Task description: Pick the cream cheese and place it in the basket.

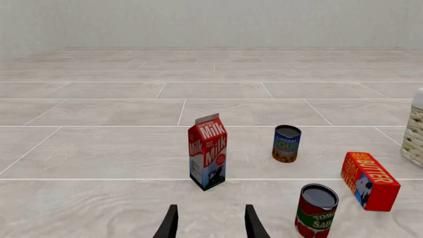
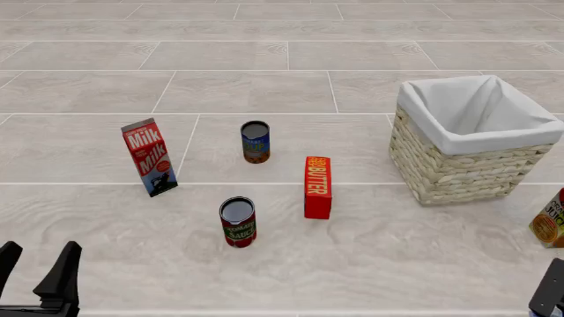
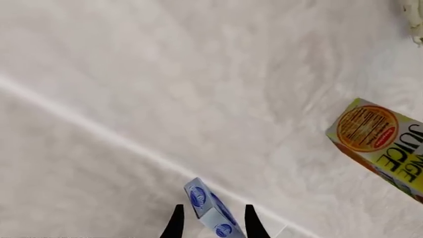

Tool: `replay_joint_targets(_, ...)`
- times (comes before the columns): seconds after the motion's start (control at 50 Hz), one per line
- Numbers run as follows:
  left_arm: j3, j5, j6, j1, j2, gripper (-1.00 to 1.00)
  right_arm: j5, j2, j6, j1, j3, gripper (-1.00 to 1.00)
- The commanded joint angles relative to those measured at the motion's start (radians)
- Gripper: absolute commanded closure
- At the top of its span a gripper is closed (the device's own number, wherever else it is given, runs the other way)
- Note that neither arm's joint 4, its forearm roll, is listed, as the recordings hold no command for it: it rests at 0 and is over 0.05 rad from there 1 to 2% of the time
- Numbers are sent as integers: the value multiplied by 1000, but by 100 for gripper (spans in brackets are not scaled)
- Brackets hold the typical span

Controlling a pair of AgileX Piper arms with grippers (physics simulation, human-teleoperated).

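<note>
Pale-blue cream cheese [image 3: 210, 209] is sitting between the right gripper [image 3: 212, 220]'s spread fingers, bottom centre of frame; jaws gaping, not clamping yet.

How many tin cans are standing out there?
2. The alphabet soup can stands behind, between the milk carton and the butter box; the tomato sauce can stands nearer the arms. None seems hidden.

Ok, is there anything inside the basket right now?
No, the front view shows only bare white cloth lining inside the basket, with no item in it.
</note>
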Motion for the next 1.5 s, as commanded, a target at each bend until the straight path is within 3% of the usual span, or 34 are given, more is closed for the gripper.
replay_joint_targets(0.02,0,0,0,0,0,-100,-160,66,49,-40,32,-100)
replay_joint_targets(0.04,0,0,0,0,0,-100,-173,51,45,-19,45,100)
replay_joint_targets(0.22,0,0,0,0,0,-100,-86,-51,50,19,33,100)
replay_joint_targets(0.5,0,0,0,0,0,-100,67,-201,159,119,-48,100)
replay_joint_targets(0.56,0,0,0,0,0,-100,67,-234,148,122,-30,100)
replay_joint_targets(0.7,0,0,0,0,0,-100,128,-311,229,174,-74,100)
replay_joint_targets(0.76,0,0,0,0,0,-100,180,-377,307,227,-105,100)
replay_joint_targets(0.86,0,0,0,0,0,-100,257,-463,331,226,-137,100)
replay_joint_targets(0.98,0,0,0,0,0,-100,369,-532,427,252,-225,100)
replay_joint_targets(1.02,0,0,0,0,0,-100,408,-547,498,277,-278,100)
replay_joint_targets(1.06,0,0,0,0,0,-100,397,-548,484,263,-257,100)
replay_joint_targets(1.2,0,0,0,0,0,-100,442,-541,709,352,-371,100)
replay_joint_targets(1.22,0,0,0,0,0,-100,442,-541,709,352,-371,100)
replay_joint_targets(1.3,0,0,0,0,0,-100,452,-537,937,443,-429,100)
replay_joint_targets(1.36,0,0,0,0,0,-100,427,-552,1045,497,-412,100)
replay_joint_targets(1.44,0,0,0,0,0,-100,373,-549,1102,501,-399,100)
replay_joint_targets(1.46,0,0,0,0,0,-100,366,-550,1214,524,-425,100)
replay_joint_targets(1.48,0,0,0,0,0,-100,367,-550,1214,524,-425,100)
replay_joint_targets(1.5,0,0,0,0,0,-100,389,-584,1322,587,-423,100)
